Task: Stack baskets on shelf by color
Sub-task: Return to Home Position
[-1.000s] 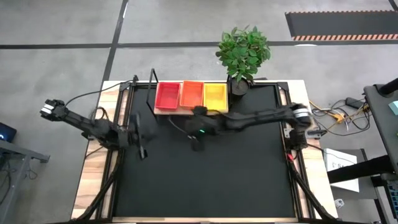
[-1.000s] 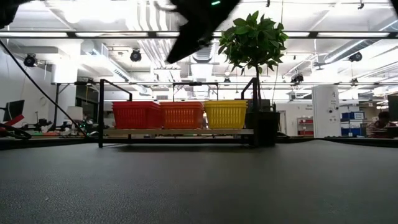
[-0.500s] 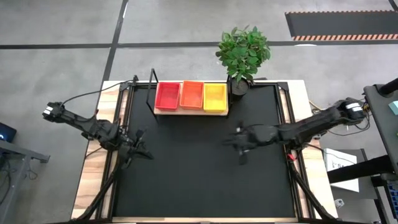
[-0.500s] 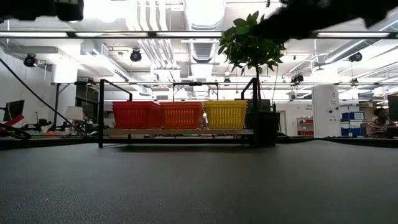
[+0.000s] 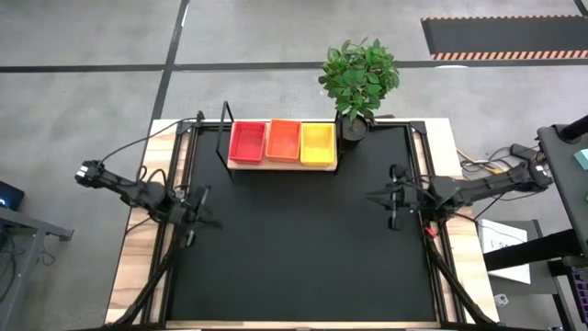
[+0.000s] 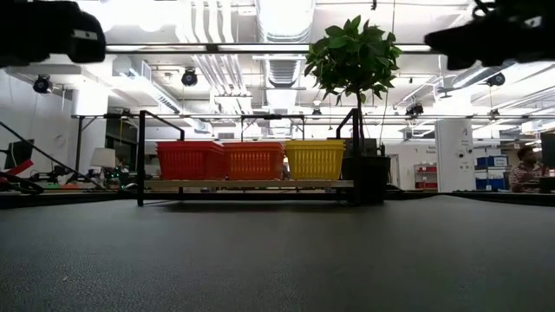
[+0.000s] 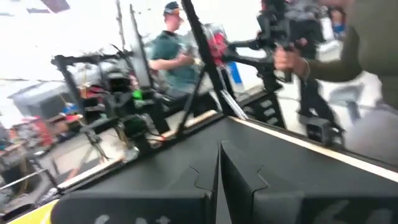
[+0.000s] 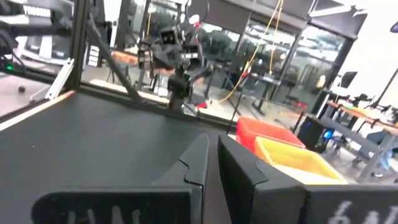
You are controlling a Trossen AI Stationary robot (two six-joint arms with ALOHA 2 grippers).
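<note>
High view, upper centre: red baskets [image 5: 246, 141], orange baskets [image 5: 283, 140] and yellow baskets [image 5: 318, 142] stacked by colour, side by side on the shelf [image 5: 276, 165], next to a potted plant [image 5: 359, 74]. Centre left, over the black tabletop [image 5: 294, 253]: left gripper [image 5: 207, 213], fingers pressed together, gripping nothing. Centre right: right gripper [image 5: 381, 197], fingers likewise closed, empty.

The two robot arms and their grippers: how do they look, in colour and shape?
The left arm and right arm are slim, dark and jointed, each with a pale cap at one joint. The left gripper and right gripper have flat dark fingers with notched edges.
</note>
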